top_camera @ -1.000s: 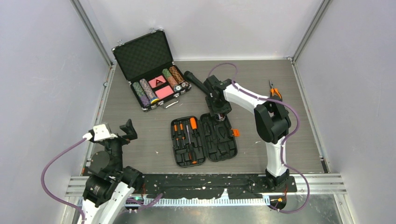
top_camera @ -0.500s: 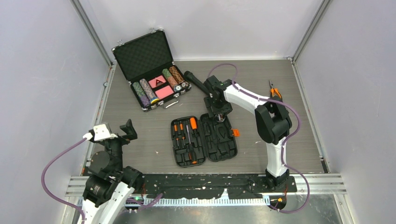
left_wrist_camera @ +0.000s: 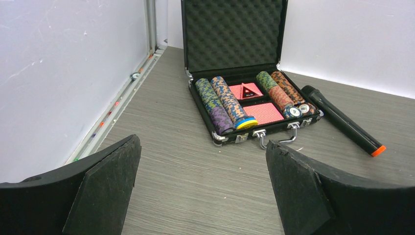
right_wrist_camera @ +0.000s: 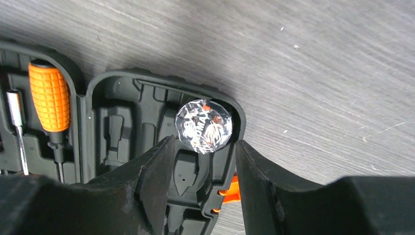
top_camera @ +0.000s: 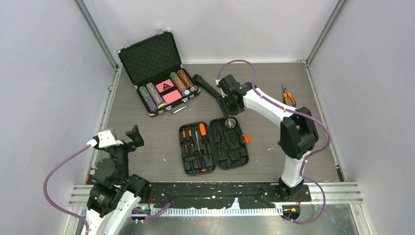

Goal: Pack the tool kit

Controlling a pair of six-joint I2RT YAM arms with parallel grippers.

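Note:
The tool kit case (top_camera: 215, 147) lies open in the middle of the table. Orange-handled screwdrivers (top_camera: 195, 137) fill its left half. A round, foil-wrapped tool (top_camera: 230, 122) sits in the far corner of the right half. My right gripper (top_camera: 230, 100) hovers just behind the case, open and holding nothing. In the right wrist view the round tool (right_wrist_camera: 203, 126) lies beyond my right gripper (right_wrist_camera: 203, 161), with the orange latch (right_wrist_camera: 230, 193) below it. Orange-handled pliers (top_camera: 288, 95) lie on the table at the far right. My left gripper (top_camera: 132, 137) stands open at the near left.
An open poker chip case (top_camera: 159, 73) with chip rows stands at the back left, and shows in the left wrist view as the chip case (left_wrist_camera: 244, 93). A black flashlight (top_camera: 208, 88) with an orange tip lies beside it. Walls close in the table on three sides.
My right gripper has let go of the round wrapped tool in the case's far corner and drawn back and up. Its elbow swung right, uncovering the pliers. The left arm stayed still.

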